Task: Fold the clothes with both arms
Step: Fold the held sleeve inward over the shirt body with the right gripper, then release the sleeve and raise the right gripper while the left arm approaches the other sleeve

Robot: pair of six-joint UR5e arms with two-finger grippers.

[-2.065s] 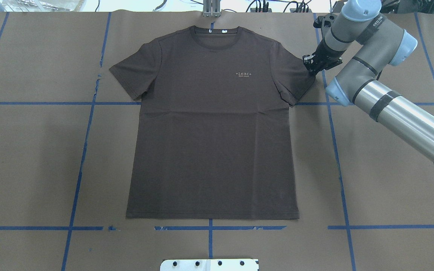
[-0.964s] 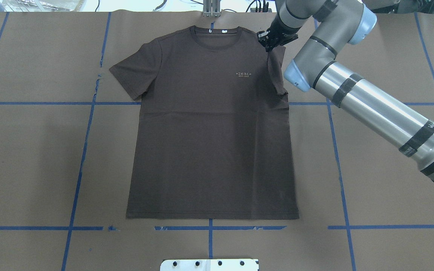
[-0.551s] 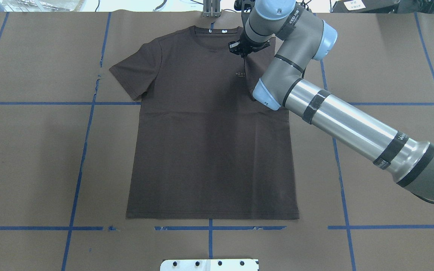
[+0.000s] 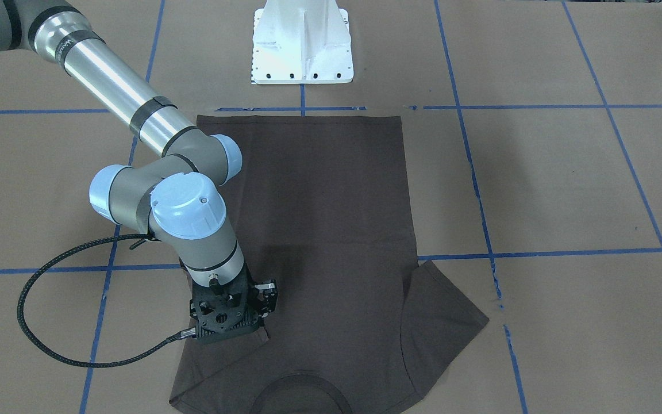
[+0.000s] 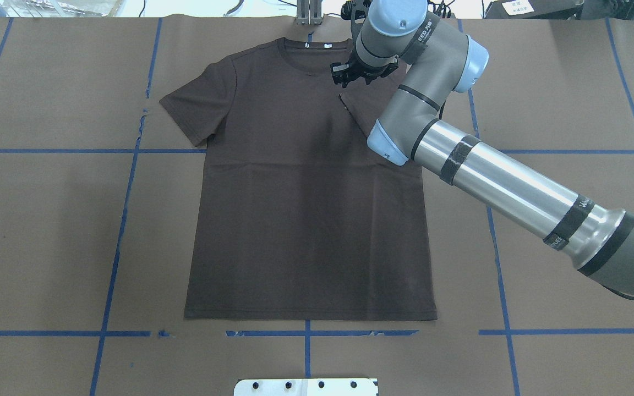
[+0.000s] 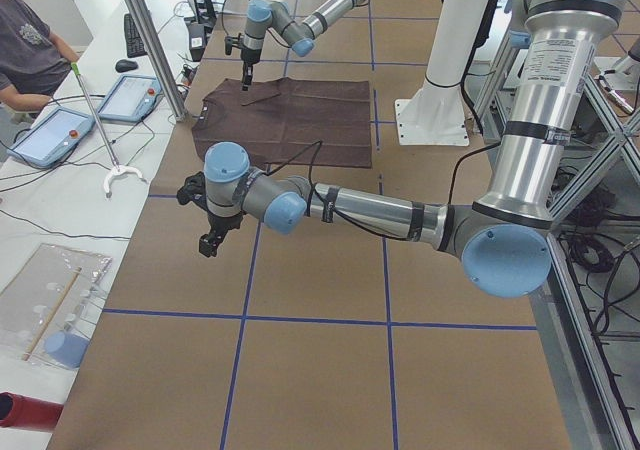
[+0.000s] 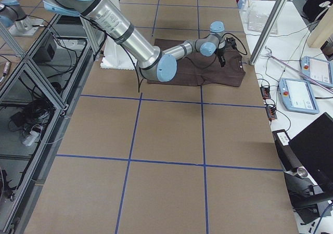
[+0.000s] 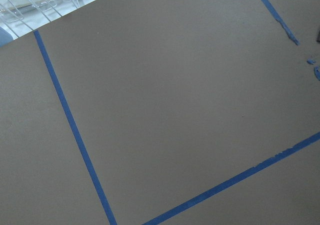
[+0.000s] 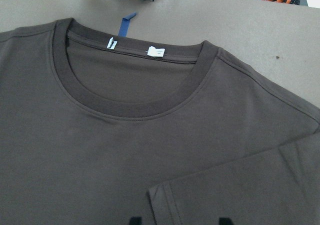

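The dark brown T-shirt (image 5: 306,220) lies flat, face up, with its collar (image 5: 311,55) at the far edge. Its right sleeve (image 5: 375,102) is folded inward over the chest and covers the lettering. The left sleeve (image 5: 196,104) lies spread out. My right gripper (image 5: 356,82) hovers just above the folded sleeve's hem. In the right wrist view its fingertips (image 9: 135,219) stand wide apart, open and empty, with the sleeve corner (image 9: 152,195) flat below and white labels (image 9: 156,52) in the collar. My left gripper (image 6: 210,240) hangs over bare table far left of the shirt. It is open and empty.
The white pedestal base (image 4: 302,40) stands at the near edge by the shirt's hem. A metal bracket (image 5: 309,14) sits at the far edge beyond the collar. Blue tape lines (image 5: 124,220) cross the brown table. An operator (image 6: 30,40) and tablets are beyond the far edge.
My right gripper carried the right sleeve from outstretched at the right, leftward onto the chest. The sleeve now lies flat over the lettering, let go, with the fingers open above it.
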